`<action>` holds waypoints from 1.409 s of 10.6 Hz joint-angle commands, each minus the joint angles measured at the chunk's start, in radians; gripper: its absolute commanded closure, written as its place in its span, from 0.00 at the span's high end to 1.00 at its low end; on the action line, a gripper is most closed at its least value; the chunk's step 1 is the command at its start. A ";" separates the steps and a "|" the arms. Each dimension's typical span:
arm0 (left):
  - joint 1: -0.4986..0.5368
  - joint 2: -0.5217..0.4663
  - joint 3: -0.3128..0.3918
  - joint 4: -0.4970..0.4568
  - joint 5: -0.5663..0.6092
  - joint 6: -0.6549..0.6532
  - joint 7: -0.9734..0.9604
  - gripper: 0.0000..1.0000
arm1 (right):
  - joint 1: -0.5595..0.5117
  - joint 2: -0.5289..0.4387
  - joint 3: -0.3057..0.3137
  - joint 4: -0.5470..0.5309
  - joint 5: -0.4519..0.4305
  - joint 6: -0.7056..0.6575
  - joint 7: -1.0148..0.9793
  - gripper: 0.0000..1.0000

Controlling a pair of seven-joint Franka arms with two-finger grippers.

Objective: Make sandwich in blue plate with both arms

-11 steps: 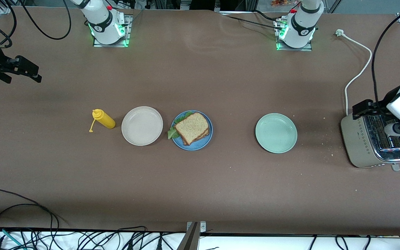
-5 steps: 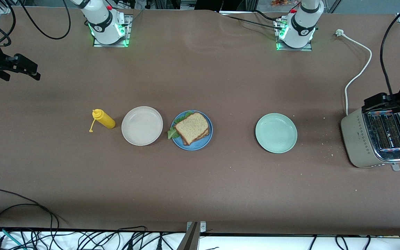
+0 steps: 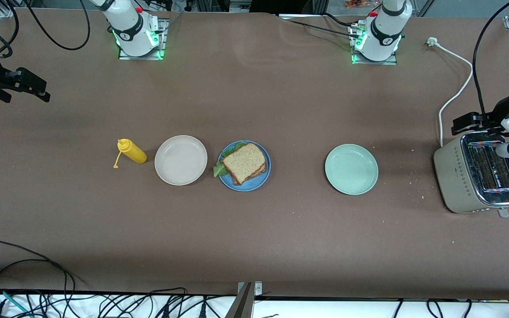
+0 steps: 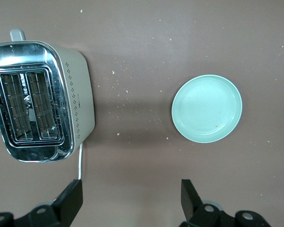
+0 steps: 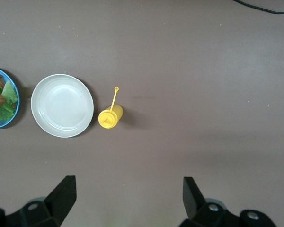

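Observation:
The sandwich [image 3: 244, 163], two brown toast slices with green lettuce sticking out, lies on the blue plate [image 3: 264, 176] in the middle of the table. A part of it shows at the edge of the right wrist view [image 5: 0, 101]. My left gripper [image 3: 466, 123] is open and empty, held high over the table beside the toaster. In its wrist view [image 4: 131, 198] bare table lies between the fingers. My right gripper [image 3: 33, 88] is open and empty, high over the right arm's end of the table, with bare table between its fingers in its wrist view [image 5: 129, 195].
A cream plate [image 3: 180, 160] and a yellow squeeze bottle [image 3: 131, 151] lie beside the blue plate toward the right arm's end. A mint-green plate [image 3: 351, 169] and a silver toaster [image 3: 480, 176] with a white cord [image 3: 455, 95] stand toward the left arm's end.
My left gripper has moved off the toaster's top toward the robots' bases. My right gripper has drifted slightly the same way. The sandwich and plates have not moved.

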 commanded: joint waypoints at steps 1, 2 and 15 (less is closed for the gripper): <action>-0.105 -0.119 0.116 -0.192 -0.035 0.119 0.013 0.94 | -0.005 0.002 0.007 0.018 -0.010 -0.019 0.016 1.00; -0.157 -0.118 0.180 -0.186 -0.052 0.121 0.024 0.96 | -0.005 0.002 0.008 0.018 -0.010 -0.019 0.018 1.00; -0.164 -0.089 0.178 -0.143 -0.074 0.120 0.029 1.00 | -0.006 0.004 0.005 0.018 -0.010 -0.018 0.013 1.00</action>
